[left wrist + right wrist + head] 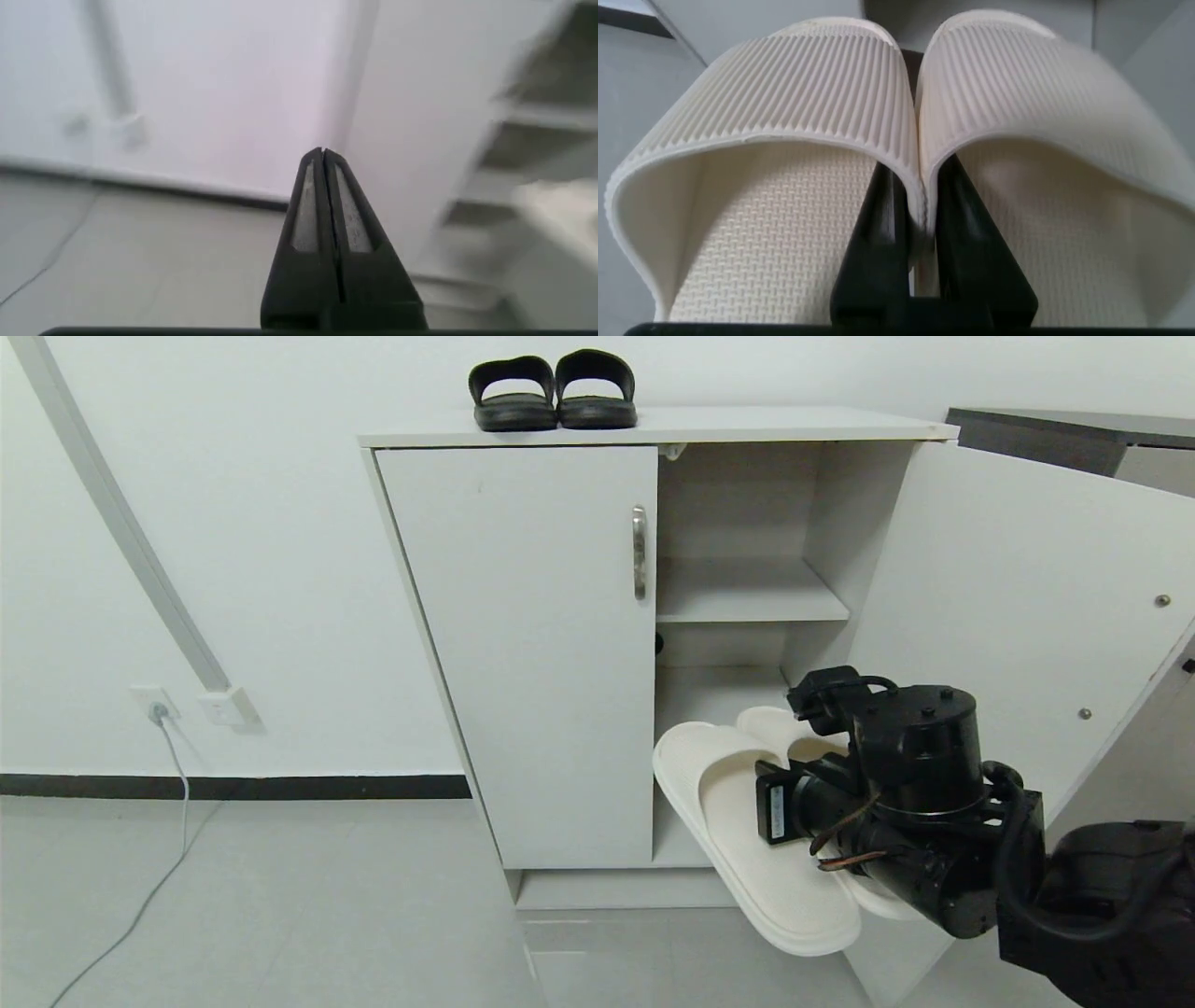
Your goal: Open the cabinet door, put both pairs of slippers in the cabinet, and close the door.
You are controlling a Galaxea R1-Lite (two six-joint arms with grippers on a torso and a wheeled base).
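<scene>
The right gripper [915, 201] is clamped on the white slippers [747, 821] (pinching the inner edges of both straps together). It holds the pair off the floor just before the cabinet [747, 425], toes toward the lower compartment beside the open right door [1008, 607]. The black slippers [553, 394] lie side by side on the cabinet top, and the left gripper [323, 163] is closed on nothing.

The right arm [943, 821] comes in from the lower right, its wrist angled up and toward the left. The right tool [920, 233] is clamped on the touching inner edges of the white slippers [747, 821], one finger inside each. The left tool [323, 187] has its fingers pressed together, apparently gripping nothing.
</scene>
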